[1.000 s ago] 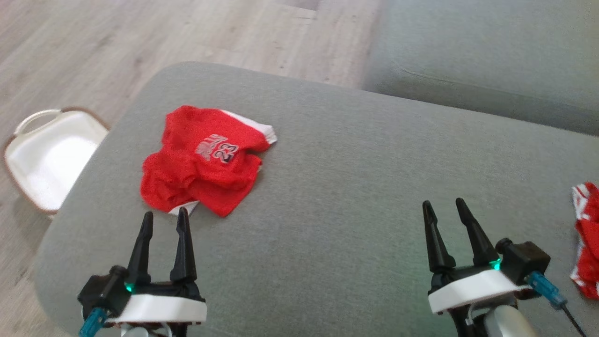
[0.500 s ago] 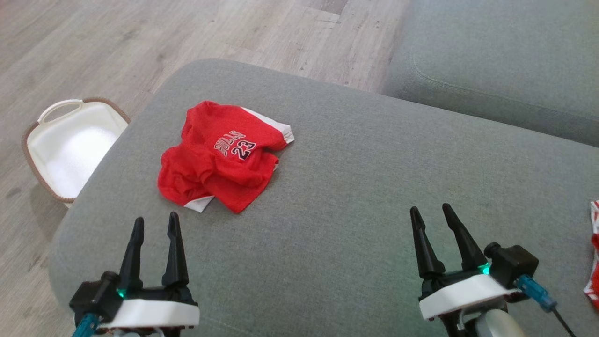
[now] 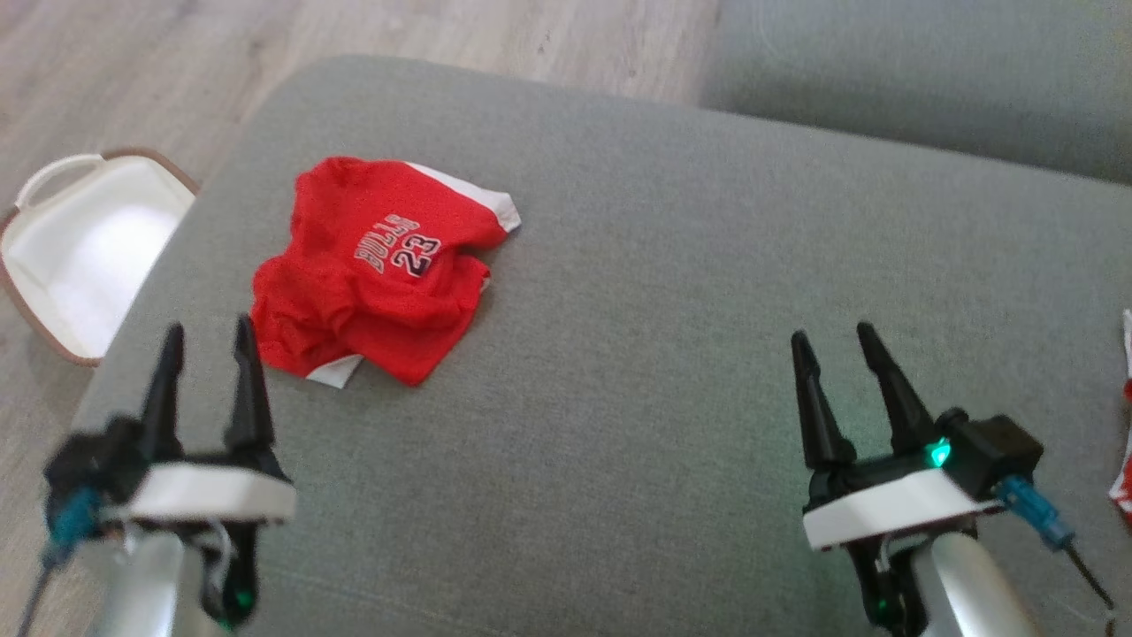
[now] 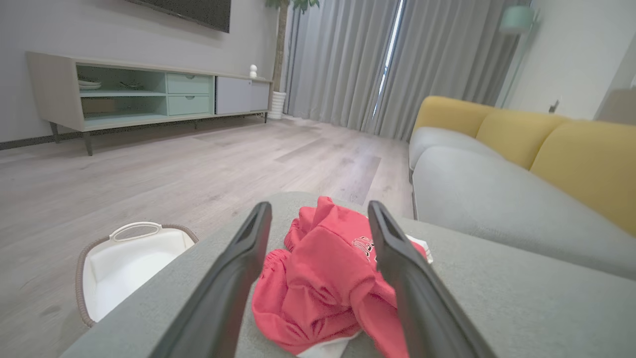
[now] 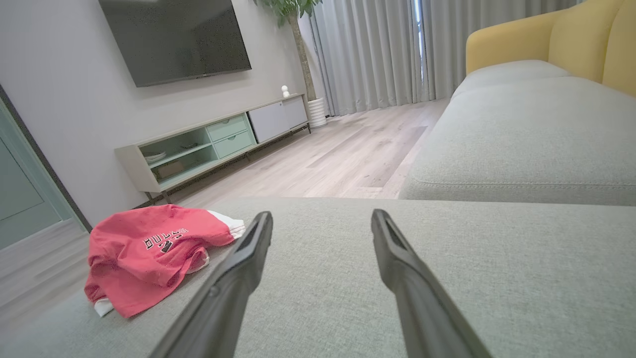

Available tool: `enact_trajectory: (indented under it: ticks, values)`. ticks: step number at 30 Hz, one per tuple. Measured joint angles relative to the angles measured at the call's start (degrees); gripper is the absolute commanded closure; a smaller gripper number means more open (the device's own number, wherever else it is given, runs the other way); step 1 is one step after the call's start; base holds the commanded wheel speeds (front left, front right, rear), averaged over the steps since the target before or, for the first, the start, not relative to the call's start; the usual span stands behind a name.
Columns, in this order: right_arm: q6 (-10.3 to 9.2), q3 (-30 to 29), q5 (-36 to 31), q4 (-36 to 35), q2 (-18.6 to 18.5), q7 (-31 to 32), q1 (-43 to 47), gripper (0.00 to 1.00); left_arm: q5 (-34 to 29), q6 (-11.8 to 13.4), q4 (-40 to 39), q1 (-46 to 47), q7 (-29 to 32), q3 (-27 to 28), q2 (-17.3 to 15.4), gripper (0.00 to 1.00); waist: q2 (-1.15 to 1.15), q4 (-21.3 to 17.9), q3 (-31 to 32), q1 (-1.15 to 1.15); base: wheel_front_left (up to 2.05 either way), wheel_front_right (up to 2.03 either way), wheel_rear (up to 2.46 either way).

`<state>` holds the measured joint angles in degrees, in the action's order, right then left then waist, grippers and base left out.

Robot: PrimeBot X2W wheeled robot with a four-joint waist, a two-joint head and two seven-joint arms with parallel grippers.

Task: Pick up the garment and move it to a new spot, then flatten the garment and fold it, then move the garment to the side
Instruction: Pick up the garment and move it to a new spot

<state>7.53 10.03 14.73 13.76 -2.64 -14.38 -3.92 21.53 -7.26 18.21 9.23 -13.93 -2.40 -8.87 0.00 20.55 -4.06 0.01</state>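
Clearly: two garments (image 3: 371, 274), one basket (image 3: 80, 257), left gripper (image 3: 208, 325), right gripper (image 3: 830, 332).

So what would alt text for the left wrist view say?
A crumpled red garment lies on a grey cushion, framed between the left arm's two open dark jaws. A white basket sits on the wood floor to the left.

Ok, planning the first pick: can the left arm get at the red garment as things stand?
Probably yes. The left end effector is open just short of the red garment, which lies crumpled on the grey cushion, with nothing between them.
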Motion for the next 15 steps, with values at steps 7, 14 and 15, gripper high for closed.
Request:
enact_trajectory:
  ticks: [7,14,15]
  values:
    - [0.0,-0.96,-1.83,-1.51,-0.04,0.0,-2.48,0.0,-0.42,-0.32,9.92,11.25,8.79,-1.53,-5.17,0.0,0.0,-2.13,-4.93,0.01,0.0,0.0,0.0]
    - [0.0,-1.36,-2.89,-2.29,-0.09,-0.01,-4.99,0.0,2.94,-0.33,21.46,19.72,16.06,-8.47,-8.28,0.0,0.0,-5.12,-8.9,0.01,0.0,0.0,0.0]
    - [0.0,-1.35,-2.92,-2.44,-0.11,-0.01,-5.13,0.0,3.21,-0.33,23.63,20.58,16.62,-8.65,-8.8,0.0,0.0,-5.57,-9.34,0.01,0.0,0.0,0.0]
